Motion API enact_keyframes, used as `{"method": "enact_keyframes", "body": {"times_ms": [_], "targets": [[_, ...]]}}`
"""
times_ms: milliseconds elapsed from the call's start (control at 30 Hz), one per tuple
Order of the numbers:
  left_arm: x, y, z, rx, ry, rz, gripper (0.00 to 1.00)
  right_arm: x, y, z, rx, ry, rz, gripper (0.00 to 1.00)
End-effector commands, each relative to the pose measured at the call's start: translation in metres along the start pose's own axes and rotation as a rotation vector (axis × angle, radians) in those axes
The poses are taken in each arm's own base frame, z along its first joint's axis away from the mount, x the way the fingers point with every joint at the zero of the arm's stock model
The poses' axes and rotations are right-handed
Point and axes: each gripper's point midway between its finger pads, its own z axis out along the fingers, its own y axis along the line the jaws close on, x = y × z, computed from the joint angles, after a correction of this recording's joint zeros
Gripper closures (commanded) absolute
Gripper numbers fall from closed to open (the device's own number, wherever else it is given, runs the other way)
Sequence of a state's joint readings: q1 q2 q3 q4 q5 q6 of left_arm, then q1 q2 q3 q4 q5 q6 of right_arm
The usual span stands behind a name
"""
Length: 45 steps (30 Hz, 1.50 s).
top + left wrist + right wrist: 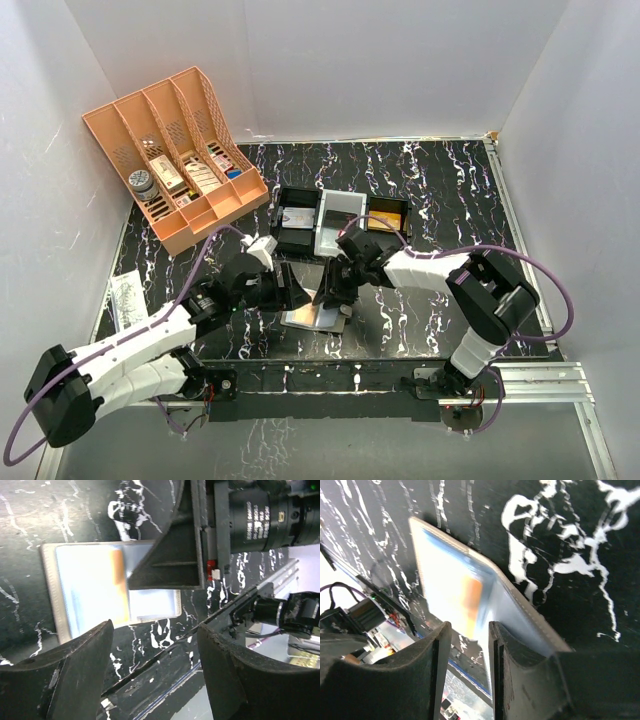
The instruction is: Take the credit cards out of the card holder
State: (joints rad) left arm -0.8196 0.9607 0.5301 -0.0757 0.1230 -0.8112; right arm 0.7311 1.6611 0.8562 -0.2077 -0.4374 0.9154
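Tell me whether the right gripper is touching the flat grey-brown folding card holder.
Cannot tell. In the left wrist view a finger of the right gripper overlaps the open card holder, hiding any gap; the right wrist view is too blurred.

You find the card holder (313, 320) flat on the table (440, 190) near its front edge, a credit card (118, 575) in it. Left gripper (293, 292) at its left, right gripper (330, 290) over its right. Tray (300, 192) behind; organiser (110, 130) rear left.
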Motion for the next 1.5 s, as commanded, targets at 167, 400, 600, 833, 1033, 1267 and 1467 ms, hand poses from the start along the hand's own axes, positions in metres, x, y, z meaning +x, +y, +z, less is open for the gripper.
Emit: {"method": "enact_keyframes", "body": {"times_ms": [167, 400, 600, 833, 1033, 1267, 1467], "targets": [[0.006, 0.036, 0.004, -0.229, 0.060, -0.048, 0.41, 0.008, 0.004, -0.004, -0.092, -0.051, 0.028, 0.64], [0.006, 0.036, 0.017, -0.247, 0.095, -0.055, 0.46, 0.004, -0.013, 0.004, -0.031, -0.089, 0.059, 0.65], [0.004, 0.035, 0.015, -0.246, 0.092, -0.055, 0.49, -0.001, -0.027, 0.006, 0.056, -0.115, 0.058, 0.70], [-0.011, 0.063, -0.010, -0.417, -0.027, -0.107, 0.45, -0.019, -0.003, -0.004, 0.120, -0.164, -0.051, 0.50], [-0.013, 0.084, -0.030, -0.487, -0.074, -0.179, 0.33, -0.015, 0.007, 0.010, 0.272, -0.152, -0.134, 0.44], [-0.015, 0.097, -0.040, -0.478, -0.071, -0.246, 0.25, -0.013, -0.011, 0.021, 0.504, -0.184, -0.156, 0.35], [-0.012, 0.099, -0.044, -0.481, -0.073, -0.246, 0.24, -0.010, -0.008, 0.024, 0.521, -0.195, -0.166, 0.36]]}}
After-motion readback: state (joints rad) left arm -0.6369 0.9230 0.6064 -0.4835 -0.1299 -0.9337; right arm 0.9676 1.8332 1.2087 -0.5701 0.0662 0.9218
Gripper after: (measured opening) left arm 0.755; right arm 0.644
